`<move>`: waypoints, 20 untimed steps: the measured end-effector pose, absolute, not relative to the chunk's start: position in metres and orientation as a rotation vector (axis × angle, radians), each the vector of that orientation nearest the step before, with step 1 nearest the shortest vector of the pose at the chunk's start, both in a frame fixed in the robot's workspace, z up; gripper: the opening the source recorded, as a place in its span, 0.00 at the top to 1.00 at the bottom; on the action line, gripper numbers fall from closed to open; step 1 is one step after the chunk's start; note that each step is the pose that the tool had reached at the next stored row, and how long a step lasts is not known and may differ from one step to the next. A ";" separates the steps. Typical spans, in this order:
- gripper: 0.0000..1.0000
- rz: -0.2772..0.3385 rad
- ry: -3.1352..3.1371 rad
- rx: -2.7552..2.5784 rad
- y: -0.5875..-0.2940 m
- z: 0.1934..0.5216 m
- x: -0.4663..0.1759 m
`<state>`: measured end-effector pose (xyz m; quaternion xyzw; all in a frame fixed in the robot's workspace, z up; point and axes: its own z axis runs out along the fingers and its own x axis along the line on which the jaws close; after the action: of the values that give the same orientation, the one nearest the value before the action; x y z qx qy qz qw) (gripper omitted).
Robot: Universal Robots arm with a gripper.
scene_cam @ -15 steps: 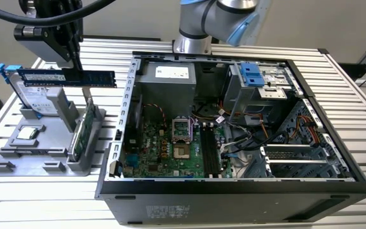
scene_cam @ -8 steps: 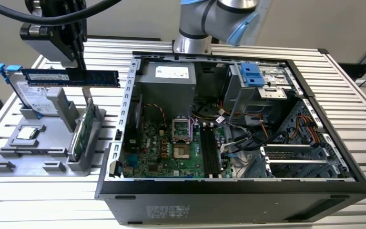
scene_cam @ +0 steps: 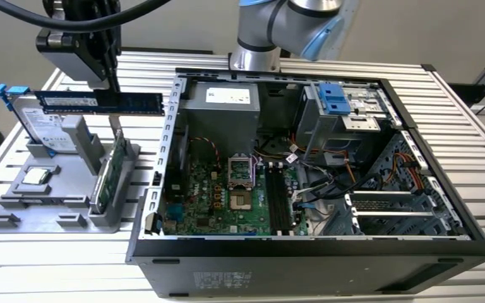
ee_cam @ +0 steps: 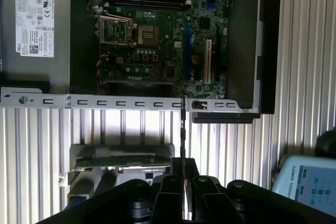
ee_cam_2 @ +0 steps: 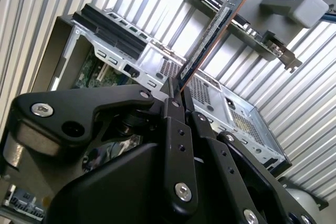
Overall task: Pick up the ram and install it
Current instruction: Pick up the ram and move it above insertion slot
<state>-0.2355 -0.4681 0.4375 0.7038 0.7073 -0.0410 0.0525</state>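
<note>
Grip looked firm: the end effector [scene_cam: 108, 87] was pinched narrow on the ram [scene_cam: 99, 101], which hung level in the upper left of the exterior view, clear above the grey holder [scene_cam: 57, 221]. In both wrist views the stick ran straight out from between the fingers [ee_cam_2: 181, 129]. By the look of it, the carry called for an unchanged pinch, a level contact edge and a stick turned to lie along the memory slots [scene_cam: 278, 202], since it hung crosswise to them.

On the bench [scene_cam: 479, 164], the holder carried a hard drive [scene_cam: 45, 126] on edge, a green card [scene_cam: 112, 167] upright and a processor [scene_cam: 36, 177] lying flat. At centre frame, the open case [scene_cam: 310, 249] held the motherboard [scene_cam: 217, 202], a power supply [scene_cam: 221, 104] and loose cables.
</note>
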 end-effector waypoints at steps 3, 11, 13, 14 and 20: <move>1.00 -0.126 2.150 2.139 -0.468 0.437 -0.233; 1.00 -0.129 2.149 2.138 -0.466 0.437 -0.227; 1.00 -0.129 2.148 2.138 -0.466 0.437 -0.226; 1.00 -0.130 2.148 2.138 -0.466 0.437 -0.225; 1.00 -0.130 2.148 2.137 -0.463 0.437 -0.215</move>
<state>-0.2150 -0.4634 0.4371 0.7037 0.7072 -0.0426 0.0542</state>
